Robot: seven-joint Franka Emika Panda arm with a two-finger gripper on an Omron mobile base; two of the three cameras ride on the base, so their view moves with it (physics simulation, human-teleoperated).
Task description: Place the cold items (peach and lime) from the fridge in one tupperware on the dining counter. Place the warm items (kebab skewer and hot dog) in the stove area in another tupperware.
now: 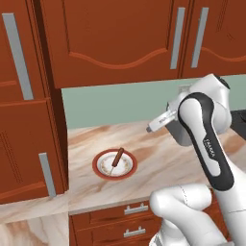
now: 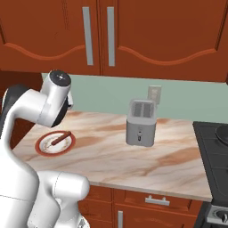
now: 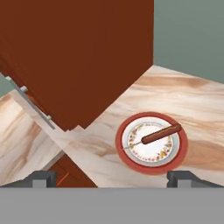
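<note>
Fingertips (image 3: 42, 178) of the gripper (image 3: 112, 180) stand spread wide, holding nothing — above the worktop's (image 2: 133, 164) left end. Below, the kebab skewer (image 3: 156, 134) lies across a red-rimmed plate (image 3: 127, 153) beside the tall cabinet (image 1: 29, 134); bare marble separates it from the toaster (image 2: 141, 122) farther right.

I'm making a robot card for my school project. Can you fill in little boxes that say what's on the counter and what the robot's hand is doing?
food: kebab skewer, lying across the plate
plate: red-rimmed plate on the light worktop
other thing: toaster, standing apart from the plate, toward the stove
gripper: gripper open, holding nothing, above the plate
cabinets: red-brown, above and beside the worktop
</note>
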